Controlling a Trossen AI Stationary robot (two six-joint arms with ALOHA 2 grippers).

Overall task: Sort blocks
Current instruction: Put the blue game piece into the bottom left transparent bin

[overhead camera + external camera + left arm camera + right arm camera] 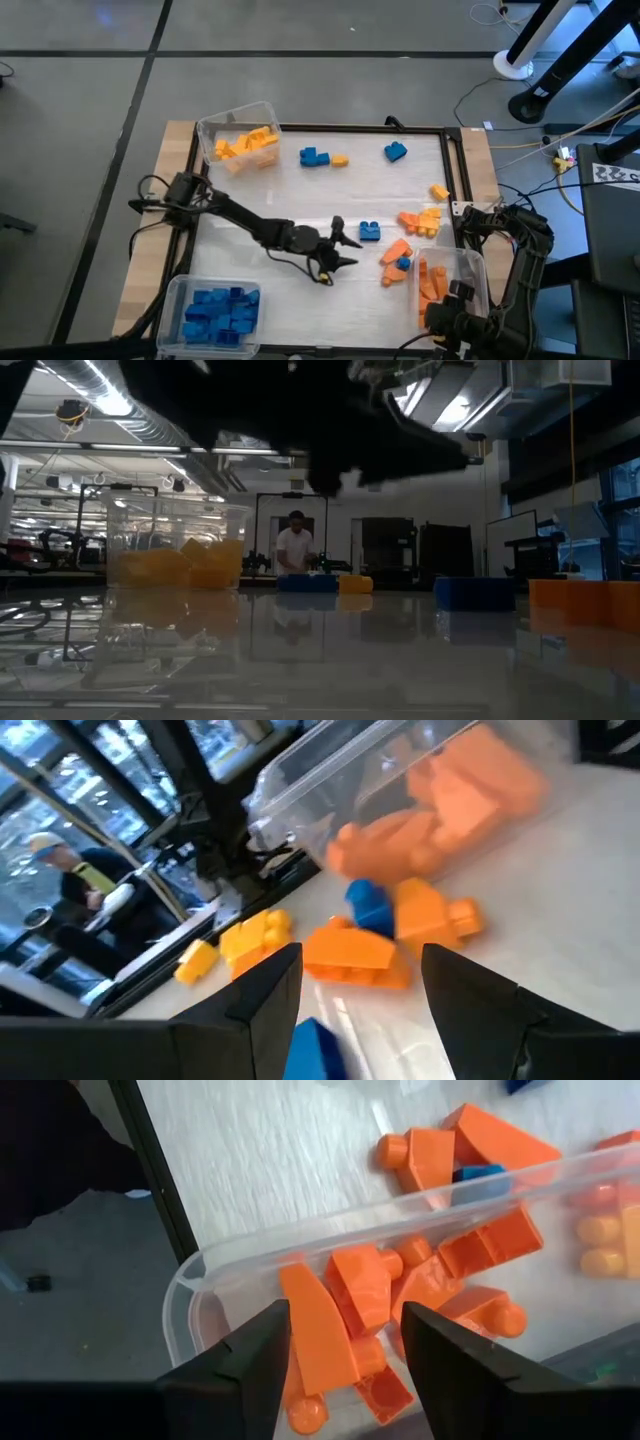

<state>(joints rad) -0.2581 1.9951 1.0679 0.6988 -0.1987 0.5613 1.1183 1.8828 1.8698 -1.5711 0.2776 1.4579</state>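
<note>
The step in hand, as I judge it, is dropping an orange block into the orange bin [478,268] at the lower right of the high view. To finish it well I would lower the left gripper to the block, fingers spread, so it straddles the block without knocking it away. The right gripper hangs over the orange bin, jaws parted and empty, with an orange wedge block [318,1335] lying loose beneath the gap. The left gripper [338,245] sits mid-table, jaws wide and holding nothing, beside a blue block [369,231]. Loose blocks lie along the top and right of the mat [300,205].
</note>
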